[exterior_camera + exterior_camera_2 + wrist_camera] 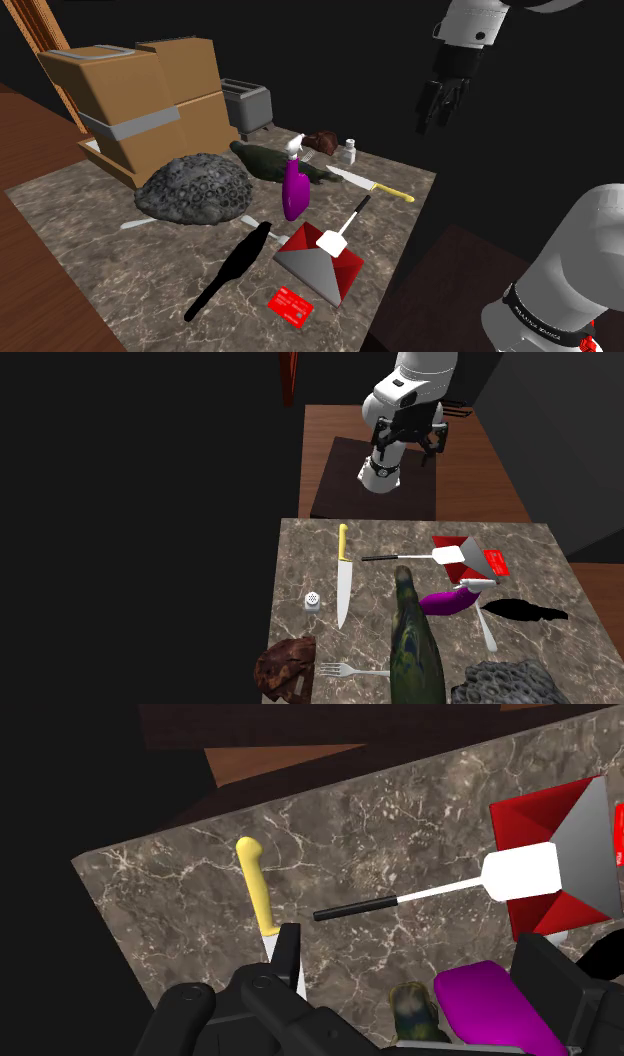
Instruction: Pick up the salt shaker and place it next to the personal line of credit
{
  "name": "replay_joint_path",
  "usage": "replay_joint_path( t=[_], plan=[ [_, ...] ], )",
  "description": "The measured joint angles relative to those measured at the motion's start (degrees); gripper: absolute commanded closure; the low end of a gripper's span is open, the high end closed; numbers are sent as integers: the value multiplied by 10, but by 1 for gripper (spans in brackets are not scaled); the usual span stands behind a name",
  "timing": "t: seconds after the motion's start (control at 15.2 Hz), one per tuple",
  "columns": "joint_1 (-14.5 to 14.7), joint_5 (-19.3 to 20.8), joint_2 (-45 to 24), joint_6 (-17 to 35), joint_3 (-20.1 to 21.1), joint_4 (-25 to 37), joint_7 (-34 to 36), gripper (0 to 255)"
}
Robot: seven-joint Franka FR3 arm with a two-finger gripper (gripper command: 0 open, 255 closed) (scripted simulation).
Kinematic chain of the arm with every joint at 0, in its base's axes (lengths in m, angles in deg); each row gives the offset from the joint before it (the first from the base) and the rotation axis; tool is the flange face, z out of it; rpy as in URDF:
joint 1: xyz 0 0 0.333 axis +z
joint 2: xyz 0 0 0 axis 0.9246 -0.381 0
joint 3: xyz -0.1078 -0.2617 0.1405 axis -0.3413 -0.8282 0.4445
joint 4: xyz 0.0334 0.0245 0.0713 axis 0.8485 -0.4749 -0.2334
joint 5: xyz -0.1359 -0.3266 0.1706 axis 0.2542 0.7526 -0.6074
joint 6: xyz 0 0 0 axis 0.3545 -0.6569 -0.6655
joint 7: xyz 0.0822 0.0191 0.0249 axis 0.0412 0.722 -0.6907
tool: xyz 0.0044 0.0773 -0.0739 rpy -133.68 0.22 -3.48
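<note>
The salt shaker [348, 152] [313, 599] is a small pale jar with a grey cap, standing upright on the marble table [80, 200] beside the knife's blade. The red card [292, 306] [496, 563] lies flat at the table's other end, next to a red and grey box [322, 262]. My black gripper [440, 105] [407, 449] [415, 964] hangs open and empty, high above the table's edge nearest the stand. Its fingers [288, 954] stand wide apart.
Between shaker and card lie a yellow-handled knife [370, 183] [256, 884], a white spatula [340, 232] [440, 889], a purple spray bottle [295, 190] [495, 1004] and a dark green object [412, 642]. Cardboard boxes [140, 95], a toaster [247, 104], a grey lumpy mass [195, 188], a fork [350, 671] and a black object [232, 268] crowd the table.
</note>
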Motion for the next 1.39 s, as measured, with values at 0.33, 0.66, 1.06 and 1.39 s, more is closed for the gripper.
replay_joint_path(
  t=[0.33, 0.66, 1.06, 1.39],
  plan=[
    [-1, 17, -48, 54, -13, -4, -30, 0],
    [-1, 38, -134, 139, -30, 4, -70, 0],
    [-2, 55, -258, 228, -52, 49, -122, 0],
    [-2, 60, -364, 291, -65, 100, -160, 0]
  ],
)
